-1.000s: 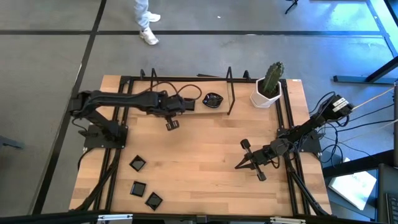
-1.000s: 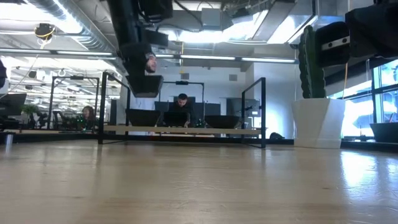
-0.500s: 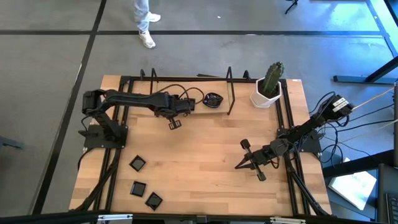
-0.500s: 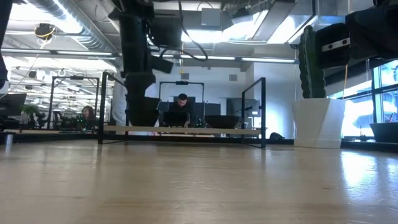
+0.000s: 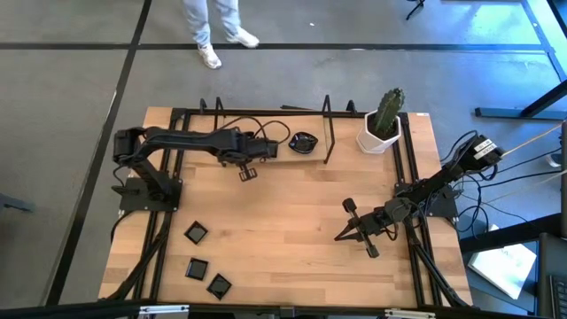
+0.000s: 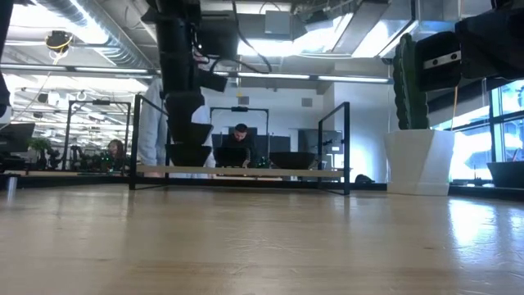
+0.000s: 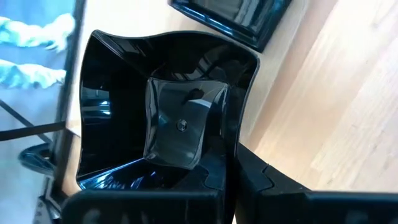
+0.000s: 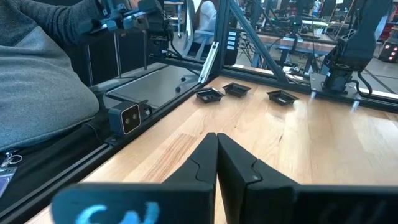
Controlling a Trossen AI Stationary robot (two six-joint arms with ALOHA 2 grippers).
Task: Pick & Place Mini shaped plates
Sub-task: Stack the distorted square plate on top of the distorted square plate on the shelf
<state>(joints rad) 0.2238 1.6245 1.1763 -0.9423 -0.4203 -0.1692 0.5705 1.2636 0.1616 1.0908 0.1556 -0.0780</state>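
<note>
My left gripper (image 5: 247,171) hangs over the far left part of the table, shut on a glossy black wavy-edged mini plate (image 7: 168,124), which the low view shows under the fingers as a plate (image 6: 190,131). A black plate (image 5: 304,142) lies near the far edge, to the gripper's right. Another black plate (image 7: 230,15) lies on the shelf just below the held one. Three square plates (image 5: 196,233), (image 5: 197,268), (image 5: 219,285) lie flat at the near left. My right gripper (image 5: 339,237) rests shut at the right, holding nothing. My left gripper pinches the wavy plate's rim (image 7: 214,163) between its two fingers at one side of the plate. The fingers come steeply from above, slanting toward the far edge. The plate hangs tilted, hollow side toward the wrist camera, clear of the table.
A white pot with a cactus (image 5: 381,124) stands at the far right corner. A black metal frame (image 5: 328,128) runs along the far edge and both sides. A person (image 5: 213,22) stands on the floor beyond the far edge. Bare wood (image 5: 283,221) fills the middle.
My left gripper has sunk toward the table with the wavy plate and tipped more steeply downward, staying shut on it. The person beyond the far edge has stepped to the right.
</note>
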